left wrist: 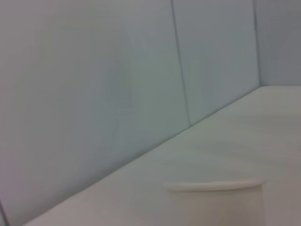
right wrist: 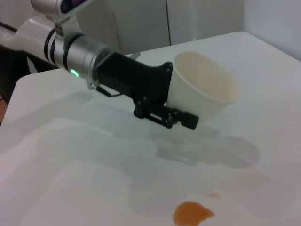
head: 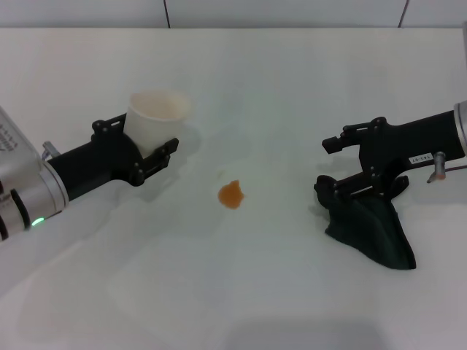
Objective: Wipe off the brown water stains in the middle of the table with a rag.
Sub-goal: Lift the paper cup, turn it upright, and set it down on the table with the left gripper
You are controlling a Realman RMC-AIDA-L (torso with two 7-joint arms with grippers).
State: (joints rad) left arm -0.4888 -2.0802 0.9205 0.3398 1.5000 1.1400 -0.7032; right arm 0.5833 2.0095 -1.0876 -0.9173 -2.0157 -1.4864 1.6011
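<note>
One rag [head: 372, 235] lies under right jaws.

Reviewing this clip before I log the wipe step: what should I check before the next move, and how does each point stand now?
1. Stain visible on the table, uncovered: ok.
2. Rag under the right end effector, touching it: ok; firm grip: not ok.
3. Rag at the stain: not ok, it lies well apart.
4. Path from rag to stain free of objects: ok.
5. Cup held off the table by the left end effector, away from the stain: ok.
</note>
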